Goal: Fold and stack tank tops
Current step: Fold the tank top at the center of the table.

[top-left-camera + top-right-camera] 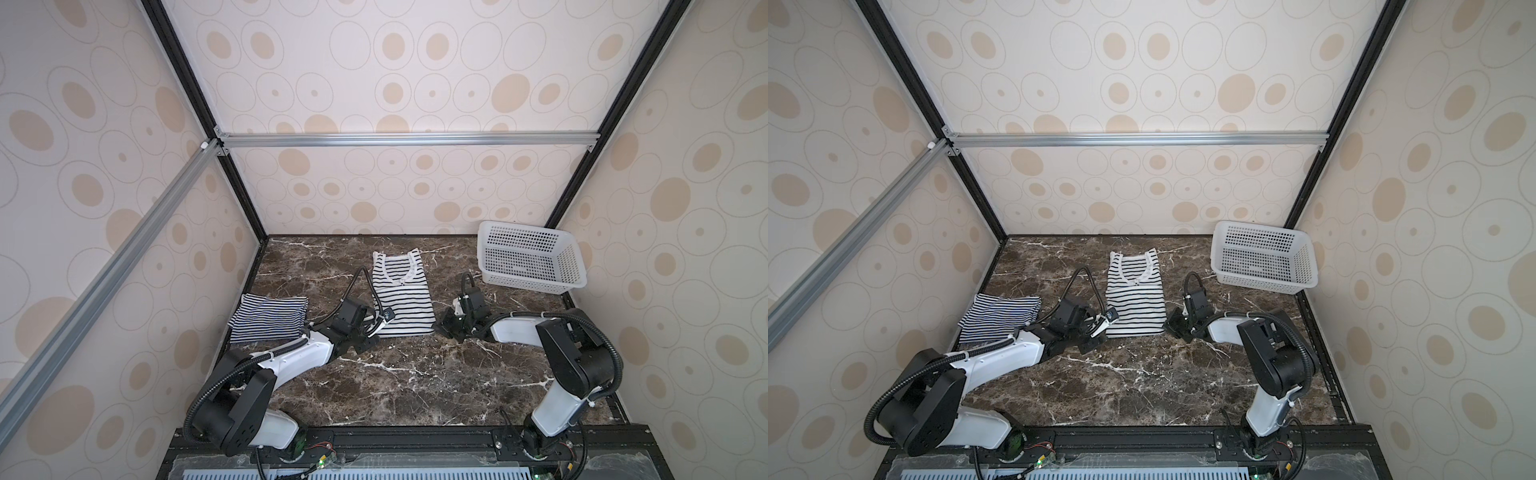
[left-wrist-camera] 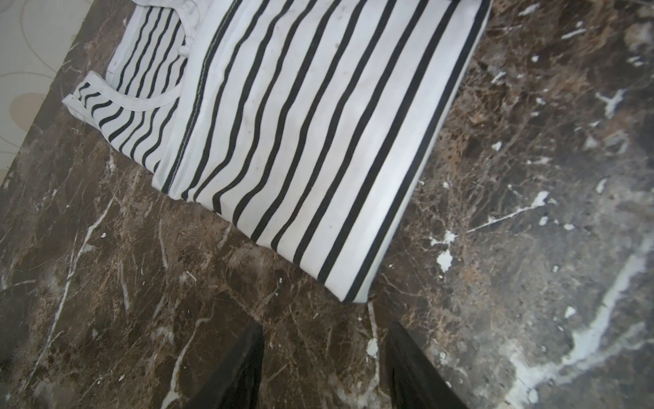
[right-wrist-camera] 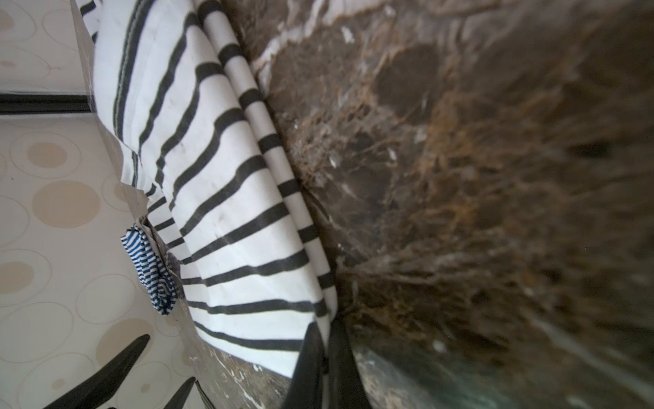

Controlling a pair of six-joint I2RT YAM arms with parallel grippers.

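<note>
Far left on the marble tabletop point(image 1: 415, 374): narrow-striped tank top point(image 1: 268, 318), looks folded, a bit rumpled, close to the left wall. Next over, left gripper point(image 2: 326, 325) with jaws parted, nothing between them, over bare marble just beside the near left corner of the wide-striped tank top point(image 1: 401, 299). Middle of the table for that one, neckline far, hem seemingly doubled up toward the neck already. Then right gripper point(image 3: 325, 340), pinched tight onto the near right corner of the same top, more than one layer in the bite by the look of it. Far right, white perforated basket point(image 1: 536, 237), not part of this.

Probably mid-grab for another fold or the carry over to the left top, can't say which. To do it well: slide the left jaws in low at the corner, catch every layer, clamp before any lifting. Then raise both corners level and together, otherwise sags and comes unfolded. Go slow near the narrow-striped one, no dragging across it.
</note>
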